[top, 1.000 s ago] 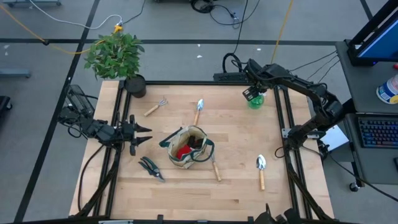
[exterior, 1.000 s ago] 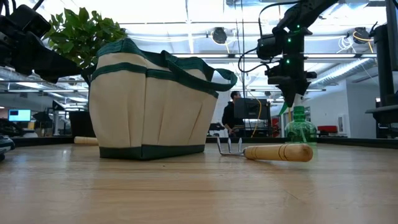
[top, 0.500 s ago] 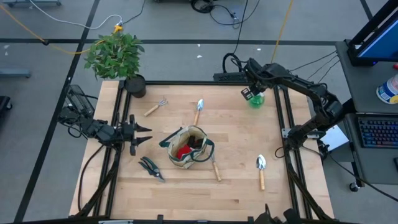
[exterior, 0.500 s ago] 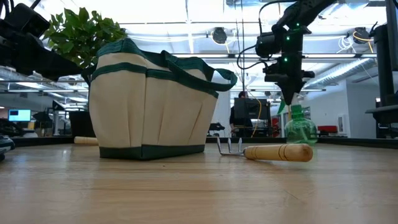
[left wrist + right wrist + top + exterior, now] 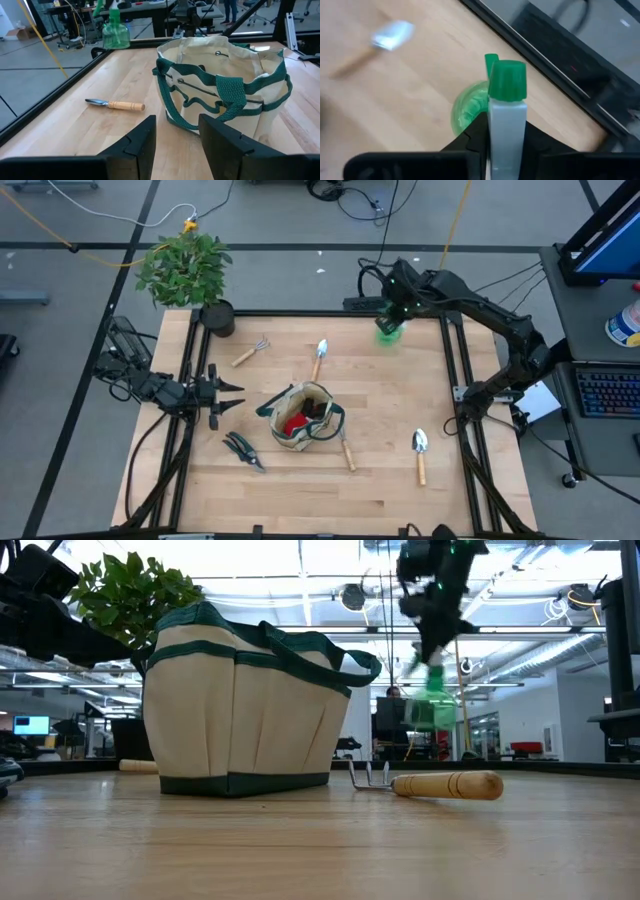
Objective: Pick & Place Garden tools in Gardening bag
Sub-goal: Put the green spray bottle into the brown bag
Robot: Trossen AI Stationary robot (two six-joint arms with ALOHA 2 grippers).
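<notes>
The beige gardening bag [image 5: 303,415] with green trim stands mid-table, red gloves [image 5: 295,423] inside it. My right gripper [image 5: 505,135] is shut on the green spray bottle [image 5: 388,330], held up over the table's far right part [image 5: 432,705]. My left gripper [image 5: 177,145] waits open at the table's left edge [image 5: 225,393], pointing at the bag [image 5: 225,85]. A rake [image 5: 252,351], a trowel [image 5: 319,358], a second trowel [image 5: 420,452] and black shears [image 5: 243,450] lie flat on the wood. Another wooden-handled tool [image 5: 440,784] lies beside the bag. My right gripper pinches the spray bottle's white trigger head [image 5: 505,120] between its two fingers, one on each side, just below the green nozzle [image 5: 507,80]. The fingers come from above, pointing down. The bottle hangs below them, its green body [image 5: 467,110] clear of the table.
A potted green plant [image 5: 185,270] in a black pot [image 5: 217,318] stands at the far left corner. A black metal frame [image 5: 452,370] runs along the table's sides. Bare wood [image 5: 300,490] lies along the near edge.
My right gripper has risen and gone toward the table's left edge with the spray bottle. The bottle stood on the table at the far right a second ago and now hangs clear of it.
</notes>
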